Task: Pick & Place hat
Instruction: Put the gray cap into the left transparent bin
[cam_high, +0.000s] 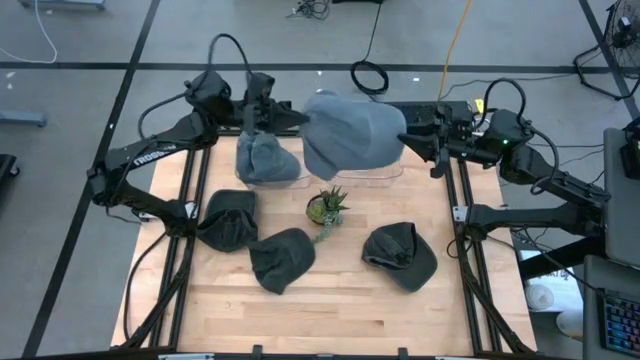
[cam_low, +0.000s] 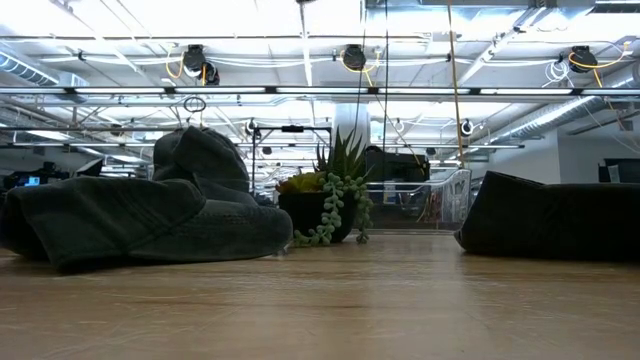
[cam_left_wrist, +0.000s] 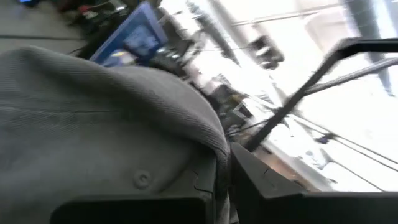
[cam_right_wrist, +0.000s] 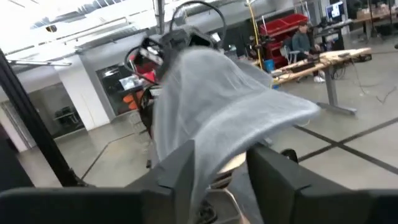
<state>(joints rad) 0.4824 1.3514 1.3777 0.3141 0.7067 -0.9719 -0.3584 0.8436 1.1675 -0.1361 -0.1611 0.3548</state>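
A light grey hat (cam_high: 352, 134) hangs in the air over a clear bin (cam_high: 385, 176) at the table's far edge, held by my left gripper as my right gripper lets go. My left gripper (cam_high: 298, 118) is shut on its left side and my right gripper (cam_high: 412, 141) is opening at its right side. It fills the left wrist view (cam_left_wrist: 93, 124) and shows in the right wrist view (cam_right_wrist: 211, 99). A second grey-blue hat (cam_high: 266, 160) sits by the bin's left end. Three dark hats (cam_high: 228, 220) (cam_high: 282, 259) (cam_high: 400, 255) lie on the wooden table. My left gripper pinches the grey hat's edge (cam_left_wrist: 219, 169) between its two fingers, coming level from the table's left. The hat is lifted clear and bulges out past the fingers. My right gripper parts its two fingers at the hat's opposite edge (cam_right_wrist: 214, 163), coming level from the table's right. The cloth rises from the fingers and spreads wide, clear of the table.
A small potted succulent (cam_high: 326, 207) stands mid-table, and shows in the low view (cam_low: 328, 205) between dark hats (cam_low: 130, 222) (cam_low: 555, 215). The bin's clear wall (cam_low: 440, 200) stands behind. Bare wood lies along the near edge (cam_high: 330, 320).
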